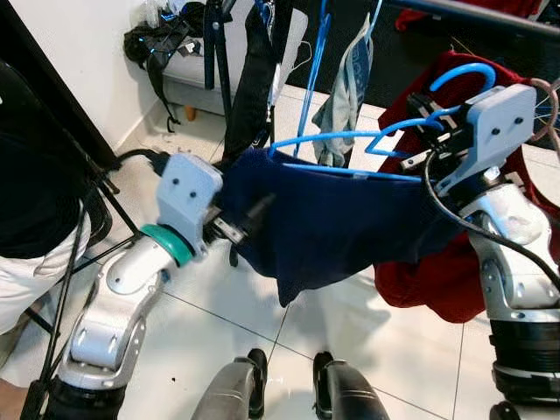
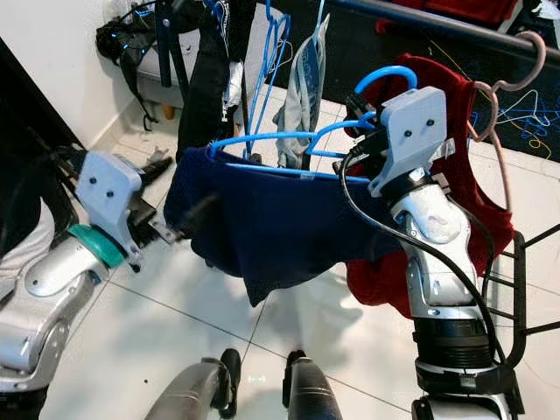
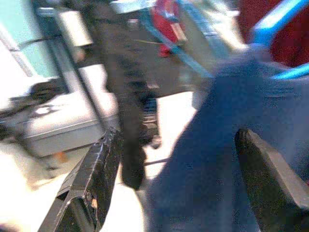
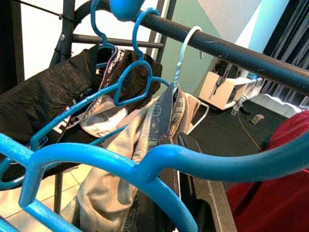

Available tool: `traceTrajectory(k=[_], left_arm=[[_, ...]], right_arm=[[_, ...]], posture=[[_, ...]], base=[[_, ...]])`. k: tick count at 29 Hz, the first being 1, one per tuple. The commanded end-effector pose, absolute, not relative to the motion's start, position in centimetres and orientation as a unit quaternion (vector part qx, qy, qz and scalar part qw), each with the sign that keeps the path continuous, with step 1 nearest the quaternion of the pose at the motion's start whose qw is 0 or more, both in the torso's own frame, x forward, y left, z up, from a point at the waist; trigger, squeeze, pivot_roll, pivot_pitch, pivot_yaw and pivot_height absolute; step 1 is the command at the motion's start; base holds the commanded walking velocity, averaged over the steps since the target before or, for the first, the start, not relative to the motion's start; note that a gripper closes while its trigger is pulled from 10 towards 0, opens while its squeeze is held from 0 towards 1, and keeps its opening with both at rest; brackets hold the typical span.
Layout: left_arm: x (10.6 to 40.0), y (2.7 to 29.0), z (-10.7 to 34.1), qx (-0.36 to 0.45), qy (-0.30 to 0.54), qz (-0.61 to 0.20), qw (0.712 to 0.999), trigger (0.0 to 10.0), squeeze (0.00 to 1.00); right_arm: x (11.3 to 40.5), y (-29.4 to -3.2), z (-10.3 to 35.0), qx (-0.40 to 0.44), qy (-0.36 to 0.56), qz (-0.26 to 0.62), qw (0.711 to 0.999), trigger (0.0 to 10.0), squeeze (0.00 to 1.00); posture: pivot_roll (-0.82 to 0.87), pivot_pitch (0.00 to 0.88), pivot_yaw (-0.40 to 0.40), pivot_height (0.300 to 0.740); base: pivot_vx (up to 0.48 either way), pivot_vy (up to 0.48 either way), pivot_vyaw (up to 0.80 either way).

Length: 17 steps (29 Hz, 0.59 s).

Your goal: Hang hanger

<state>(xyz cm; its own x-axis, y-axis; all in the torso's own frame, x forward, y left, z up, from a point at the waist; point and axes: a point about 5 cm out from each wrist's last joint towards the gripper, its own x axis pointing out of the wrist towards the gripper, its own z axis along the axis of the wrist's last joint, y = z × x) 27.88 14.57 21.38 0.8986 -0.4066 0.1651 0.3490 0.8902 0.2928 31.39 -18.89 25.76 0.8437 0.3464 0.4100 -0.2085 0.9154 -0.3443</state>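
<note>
The right gripper (image 2: 367,131) clamped the blue hanger (image 1: 350,140) at its neck, the hook just below the dark rail (image 4: 227,50). The hanger's long axis ran toward the left gripper (image 1: 241,223), whose fingers stood wide beside the navy garment (image 1: 332,219).

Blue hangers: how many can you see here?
4, maybe more hidden. One blue hanger carrying the navy garment is in the right gripper; three hang on the rail: two darker blue, one pale.
</note>
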Motion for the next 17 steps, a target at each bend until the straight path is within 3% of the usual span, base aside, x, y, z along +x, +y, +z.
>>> traceTrajectory(k=[1, 8, 9, 10, 11, 15, 16, 17], left_arm=[[27.95, 14.64, 21.05, 0.128, -0.108, -0.189, 0.968, 10.0, 0.00], [28.18, 14.52, 21.06, 0.127, -0.112, -0.175, 0.970, 10.0, 0.00], [28.25, 14.43, 21.07, 0.124, -0.112, -0.173, 0.971, 4.8, 0.00], [28.25, 14.43, 21.07, 0.124, -0.112, -0.173, 0.971, 4.8, 0.00], [28.23, 14.25, 21.05, 0.119, -0.112, -0.178, 0.970, 0.7, 0.00], [28.24, 14.06, 20.98, 0.115, -0.113, -0.183, 0.970, 0.7, 0.00], [28.24, 13.78, 20.95, 0.109, -0.114, -0.188, 0.969, 0.0, 0.00], [28.24, 13.78, 20.95, 0.109, -0.114, -0.188, 0.969, 0.0, 0.00]], right_arm=[[31.17, -18.44, 26.05, -0.141, -0.253, 0.155, 0.945, 10.0, 0.00], [31.20, -18.33, 26.07, -0.140, -0.253, 0.157, 0.944, 10.0, 0.00], [31.21, -18.33, 26.09, -0.140, -0.253, 0.157, 0.944, 10.0, 0.00], [31.21, -18.33, 26.09, -0.140, -0.253, 0.157, 0.944, 10.0, 0.00], [31.21, -18.34, 26.07, -0.140, -0.253, 0.157, 0.944, 10.0, 0.00], [31.22, -18.35, 26.05, -0.140, -0.253, 0.157, 0.944, 10.0, 0.00], [31.23, -18.33, 26.03, -0.140, -0.252, 0.157, 0.944, 10.0, 0.00], [31.23, -18.33, 26.03, -0.140, -0.252, 0.157, 0.944, 10.0, 0.00]], posture=[[-0.08, 0.164, 0.082, 0.740], [-0.09, 0.165, 0.080, 0.740], [-0.09, 0.167, 0.079, 0.740], [-0.09, 0.167, 0.079, 0.740], [-0.09, 0.167, 0.079, 0.740], [-0.09, 0.167, 0.079, 0.740], [-0.09, 0.168, 0.081, 0.740], [-0.09, 0.168, 0.081, 0.740]], base=[[0.000, 0.000, 0.00], [0.000, 0.000, 0.00], [0.000, 0.000, 0.00], [0.000, 0.000, 0.00], [0.000, 0.000, 0.00], [0.000, 0.000, 0.00], [0.000, 0.000, 0.00], [0.000, 0.000, 0.00]])
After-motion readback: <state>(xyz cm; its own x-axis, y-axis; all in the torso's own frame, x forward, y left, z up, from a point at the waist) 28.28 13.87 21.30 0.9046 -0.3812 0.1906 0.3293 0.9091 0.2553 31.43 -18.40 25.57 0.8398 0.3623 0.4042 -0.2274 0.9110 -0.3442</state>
